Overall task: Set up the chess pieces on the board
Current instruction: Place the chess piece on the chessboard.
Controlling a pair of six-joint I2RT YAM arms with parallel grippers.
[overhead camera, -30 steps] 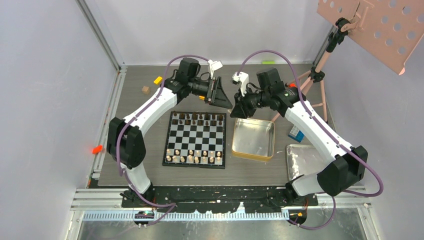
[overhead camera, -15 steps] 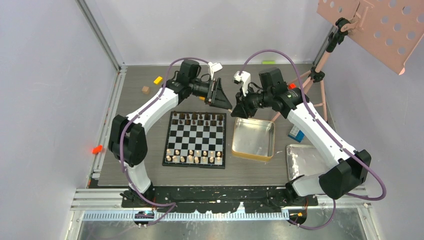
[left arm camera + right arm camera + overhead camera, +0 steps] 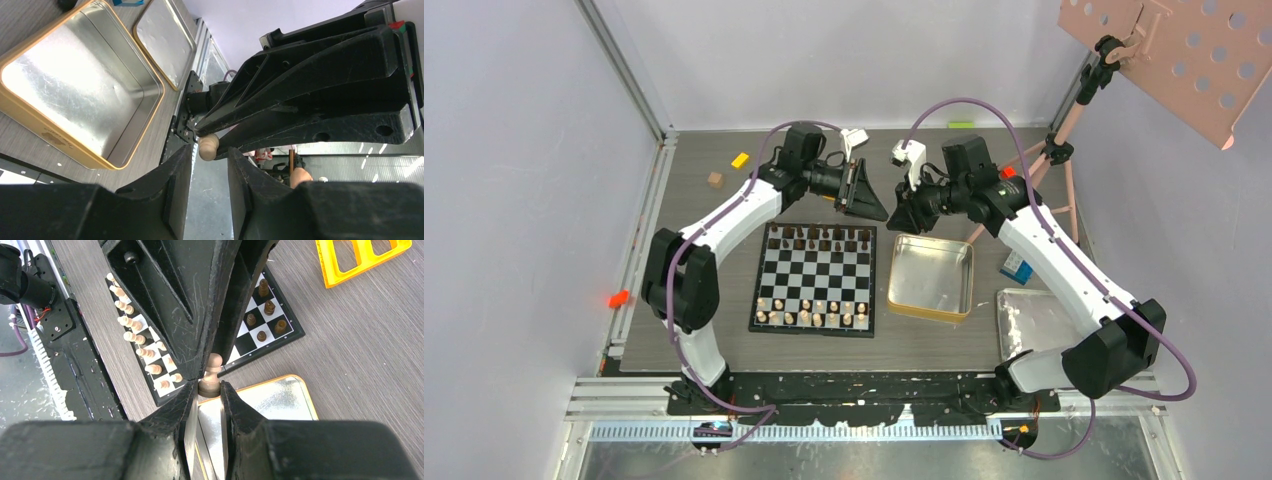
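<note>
Pale pawn: held in the air, above where the board's far right corner meets the tin, with its head toward my left pincer.
Right pincer: clenched on the pawn's base.
Left pincer: jaws parted, with the tips just at the pawn's head. I cannot tell whether they touch it.
Change: over the last second both wrists have barely moved and stayed tip to tip. I judge this a hand-over under way, not yet completed.
Board: dark pieces fill the far rows and pale pieces the near two. One gap seems to show in the pale pawn row, so I judge the set-up nearly done.
Edges: the tin lies just beside the board's right border. The dark rows stand below any path to the near side, so I judge the pawn must travel high.
Open room: bare worktop lies left of the board and beyond its far border. A stand's leg runs near my right forearm, and the tray is well apart.
</note>
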